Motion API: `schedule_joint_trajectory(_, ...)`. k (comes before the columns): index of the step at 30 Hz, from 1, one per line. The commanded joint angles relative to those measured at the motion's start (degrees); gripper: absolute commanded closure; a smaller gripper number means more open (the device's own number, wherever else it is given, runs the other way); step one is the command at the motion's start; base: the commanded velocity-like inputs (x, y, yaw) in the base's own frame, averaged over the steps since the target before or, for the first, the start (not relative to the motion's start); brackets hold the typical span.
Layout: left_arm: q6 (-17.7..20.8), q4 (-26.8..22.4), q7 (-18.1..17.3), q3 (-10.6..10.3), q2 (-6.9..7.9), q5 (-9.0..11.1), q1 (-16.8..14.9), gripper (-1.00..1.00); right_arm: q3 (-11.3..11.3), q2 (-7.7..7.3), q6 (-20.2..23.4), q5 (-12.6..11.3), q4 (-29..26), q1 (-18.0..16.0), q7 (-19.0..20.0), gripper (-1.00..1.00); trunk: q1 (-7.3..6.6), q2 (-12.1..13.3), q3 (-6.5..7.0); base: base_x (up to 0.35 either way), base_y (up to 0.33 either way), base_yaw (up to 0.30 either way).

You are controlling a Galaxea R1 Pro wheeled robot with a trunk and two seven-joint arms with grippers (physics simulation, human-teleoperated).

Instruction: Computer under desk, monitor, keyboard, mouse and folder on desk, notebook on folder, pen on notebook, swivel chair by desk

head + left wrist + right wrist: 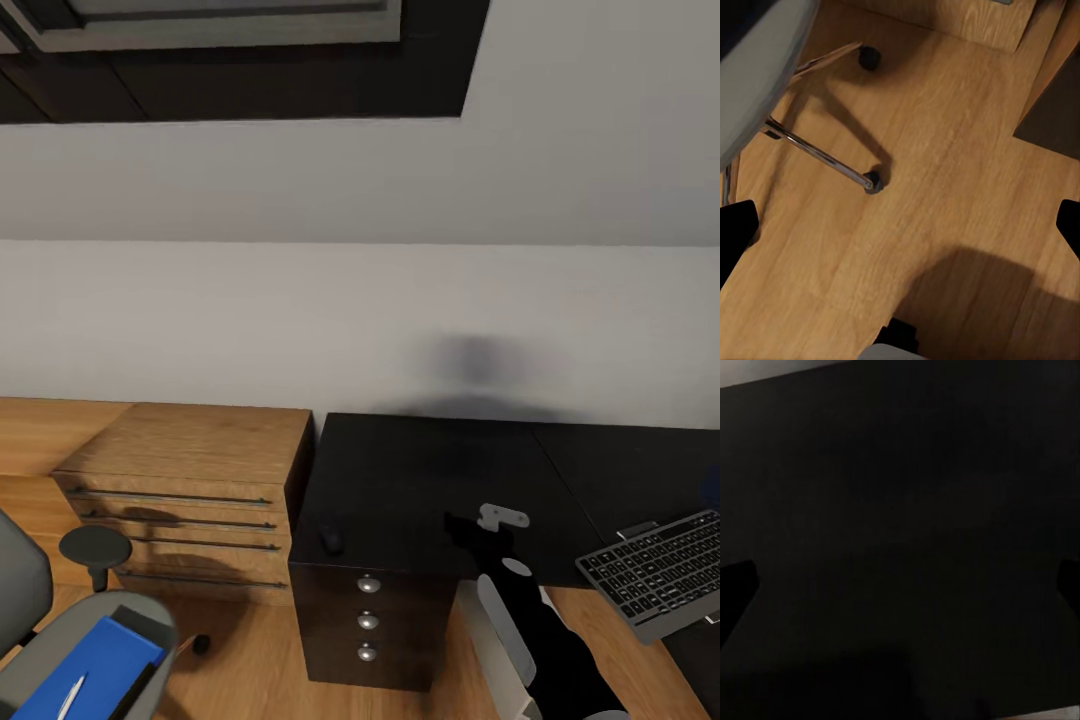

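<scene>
The glossy black desk (pixel 430 480) has the small dark mouse (pixel 331 541) sitting near its front left edge, and the keyboard (pixel 665 570) way over on the right, hanging off the front edge a bit. Left of the desk, the grey swivel chair (pixel 40 640) carries the blue folder (pixel 95 665) on its seat, with the white pen (pixel 70 697) lying on the folder.

Pale grey wall (pixel 300 320), wooden floor (pixel 945 187), light wooden chest of drawers (pixel 190 490)

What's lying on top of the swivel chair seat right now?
A blue folder lies on the swivel chair seat, with a white pen on it. The picture's edge cuts off the rest.
</scene>
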Motion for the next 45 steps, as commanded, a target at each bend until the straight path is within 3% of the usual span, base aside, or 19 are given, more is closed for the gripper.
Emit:
schedule_joint_trajectory(1,-0.3,0.0,0.4,-0.4,0.05,0.6,0.0,-1.0,0.1,-0.05,0.2,-0.4,-0.1,0.0,-0.4,-1.0,0.01,-0.1,-0.07,0.0,0.0,-0.003)
schedule_joint_trajectory(5,-0.3,0.0,0.4,-0.4,0.04,0.6,0.0,-1.0,0.0,-0.25,-0.1,-0.3,-0.1,0.0,-0.4,-1.0,0.01,-0.1,-0.07,0.0,0.0,-0.001)
schedule_joint_trajectory(6,-0.3,0.1,0.3,-0.4,0.04,0.6,0.0,-1.0,-0.3,-0.55,-3.1,-0.1,2.9,-0.1,-0.5,-1.0,0.01,-0.1,-0.07,0.0,-0.132,0.0)
schedule_joint_trajectory(9,-0.3,0.6,0.3,-0.4,0.04,0.6,0.0,-1.0,-1.5,-0.95,-3.5,-0.1,5.6,-0.3,-0.5,-1.0,0.01,-0.1,-0.07,0.0,-0.226,0.0)
schedule_joint_trajectory(10,-0.4,1.8,0.3,-0.5,0.04,0.6,0.0,-1.0,-4.1,-2.75,-3.7,0.0,10.6,-1.8,-0.5,-1.0,0.01,-0.1,-0.07,0.0,-0.323,0.0)
schedule_joint_trajectory(11,-0.4,1.8,0.3,-0.5,0.04,0.6,0.0,-1.0,-4.1,-2.75,-3.7,0.0,10.6,-1.8,-0.5,-1.0,0.01,-0.1,-0.07,0.0,-0.323,0.0)
schedule_joint_trajectory(14,-0.4,2.2,0.3,-0.5,0.04,0.6,0.0,-1.0,-5.2,-5.21,-4.1,-0.1,14.2,-4.3,-0.5,-1.0,0.01,-0.1,-0.07,0.0,-0.287,0.0)
schedule_joint_trajectory(15,-0.4,2.2,0.3,-0.5,0.04,0.6,0.0,-1.0,-5.2,-5.21,-4.1,-0.1,14.2,-4.3,-0.5,-1.0,0.01,-0.1,-0.07,0.0,-0.253,0.0)
schedule_joint_trajectory(17,-0.4,2.3,0.3,-0.5,0.02,0.6,0.0,-1.0,-6.0,-6.58,-6.1,0.0,16.6,-5.8,-0.5,-1.0,0.01,-0.1,-0.07,0.0,-0.136,0.0)
schedule_joint_trajectory(20,-0.4,2.3,0.3,-0.5,-0.02,0.6,0.0,-1.0,-7.0,-7.35,-8.8,0.0,19.2,-7.2,-0.7,-1.0,0.01,-0.1,-0.07,0.0,-0.065,0.0)
schedule_joint_trajectory(31,-0.4,2.3,0.3,-0.6,-0.05,0.6,0.0,-1.0,-7.8,-8.92,-13.0,-0.1,29.7,-13.2,-1.0,-1.0,0.01,-0.1,-0.07,0.0,-0.012,0.0)
schedule_joint_trajectory(36,-0.4,2.3,0.3,-0.6,-0.02,0.6,0.0,-1.0,-7.9,-10.13,-13.2,0.0,30.5,-13.6,-1.0,-1.0,0.01,-0.1,-0.07,0.0,-0.155,0.0)
schedule_joint_trajectory(45,-0.4,2.3,0.3,-0.6,-0.05,0.6,0.0,-1.0,-7.9,-10.79,-13.5,0.0,33.1,-15.1,-2.9,-1.0,0.01,-0.1,-0.07,0.0,-0.193,0.0)
